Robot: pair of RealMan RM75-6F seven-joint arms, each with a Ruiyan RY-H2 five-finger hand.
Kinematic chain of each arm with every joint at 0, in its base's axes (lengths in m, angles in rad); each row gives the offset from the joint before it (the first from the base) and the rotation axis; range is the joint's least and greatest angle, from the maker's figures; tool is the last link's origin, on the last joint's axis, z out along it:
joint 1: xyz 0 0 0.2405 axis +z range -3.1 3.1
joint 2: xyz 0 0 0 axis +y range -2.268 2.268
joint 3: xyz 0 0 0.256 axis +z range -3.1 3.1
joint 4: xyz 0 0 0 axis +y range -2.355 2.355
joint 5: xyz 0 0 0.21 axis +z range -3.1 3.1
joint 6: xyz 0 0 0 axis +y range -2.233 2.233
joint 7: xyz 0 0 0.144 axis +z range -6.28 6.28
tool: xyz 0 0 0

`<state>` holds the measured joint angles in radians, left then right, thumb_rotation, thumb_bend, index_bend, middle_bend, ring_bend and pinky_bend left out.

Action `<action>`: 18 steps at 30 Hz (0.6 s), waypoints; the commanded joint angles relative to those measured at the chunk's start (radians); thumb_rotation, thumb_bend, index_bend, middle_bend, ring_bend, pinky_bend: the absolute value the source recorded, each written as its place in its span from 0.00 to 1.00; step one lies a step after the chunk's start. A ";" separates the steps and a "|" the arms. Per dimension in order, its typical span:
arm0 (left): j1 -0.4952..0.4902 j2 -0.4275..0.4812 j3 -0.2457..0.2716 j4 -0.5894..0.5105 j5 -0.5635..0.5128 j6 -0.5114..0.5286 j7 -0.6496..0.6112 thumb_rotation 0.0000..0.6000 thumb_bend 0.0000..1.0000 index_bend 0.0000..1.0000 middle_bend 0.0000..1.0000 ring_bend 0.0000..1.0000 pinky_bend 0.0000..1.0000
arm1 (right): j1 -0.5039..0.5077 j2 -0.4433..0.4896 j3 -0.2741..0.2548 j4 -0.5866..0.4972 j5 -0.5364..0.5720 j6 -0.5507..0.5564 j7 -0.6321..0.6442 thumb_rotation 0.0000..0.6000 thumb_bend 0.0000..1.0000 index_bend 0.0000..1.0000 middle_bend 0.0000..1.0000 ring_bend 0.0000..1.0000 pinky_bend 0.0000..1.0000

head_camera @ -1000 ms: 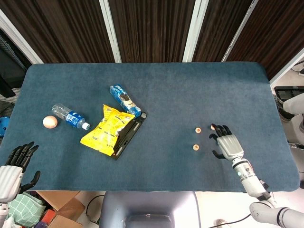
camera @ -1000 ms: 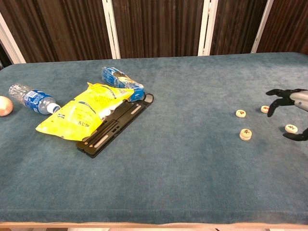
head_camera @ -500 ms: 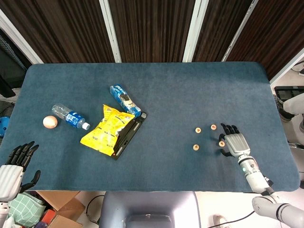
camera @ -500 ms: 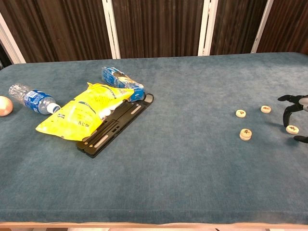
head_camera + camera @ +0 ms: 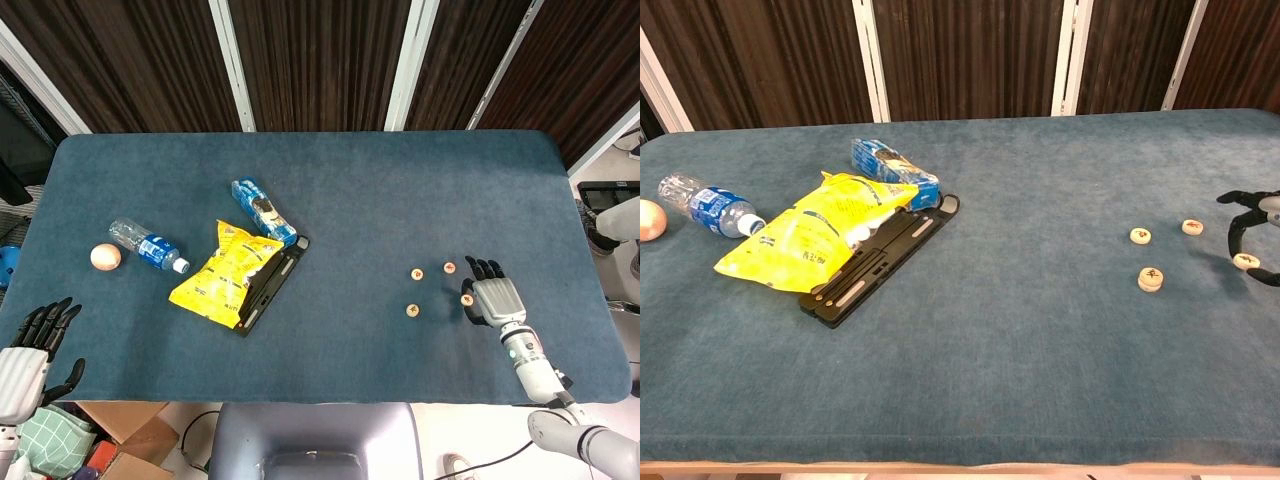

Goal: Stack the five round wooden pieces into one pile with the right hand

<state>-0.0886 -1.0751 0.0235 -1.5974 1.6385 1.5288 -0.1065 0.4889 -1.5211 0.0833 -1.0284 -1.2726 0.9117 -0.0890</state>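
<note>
Four round wooden pieces show at the right of the blue table. One piece (image 5: 419, 272) (image 5: 1140, 236) lies furthest left, and a second piece (image 5: 449, 267) (image 5: 1192, 227) lies to its right. A thicker-looking piece (image 5: 411, 311) (image 5: 1150, 279) sits nearer the front. The fourth piece (image 5: 466, 299) (image 5: 1246, 261) is pinched between the thumb and a finger of my right hand (image 5: 490, 300) (image 5: 1258, 240), low over the cloth. My left hand (image 5: 25, 358) hangs off the table's front left corner, fingers apart and holding nothing.
At the left of the table (image 5: 350, 200) lie a yellow snack bag (image 5: 222, 272) on a black flat case (image 5: 268, 285), a blue packet (image 5: 262, 211), a water bottle (image 5: 148, 245) and a pale ball (image 5: 105, 257). The table's right edge is close to my right hand.
My right hand slid right off the pieces, then its thumb and finger closed on the rightmost piece, which has shifted slightly. The left hand has not moved.
</note>
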 commanded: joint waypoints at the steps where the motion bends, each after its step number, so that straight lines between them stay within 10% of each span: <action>1: -0.001 0.000 0.000 0.001 0.000 -0.001 0.000 1.00 0.46 0.00 0.00 0.02 0.09 | 0.004 0.011 0.015 -0.034 -0.001 0.016 0.006 1.00 0.55 0.63 0.00 0.00 0.00; 18: 0.005 0.005 0.001 0.002 0.007 0.015 -0.014 1.00 0.46 0.00 0.00 0.02 0.09 | 0.073 -0.017 0.033 -0.235 -0.038 0.044 -0.137 1.00 0.55 0.60 0.00 0.00 0.00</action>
<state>-0.0840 -1.0713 0.0246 -1.5950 1.6444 1.5429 -0.1195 0.5593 -1.5346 0.1174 -1.2613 -1.3136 0.9574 -0.2223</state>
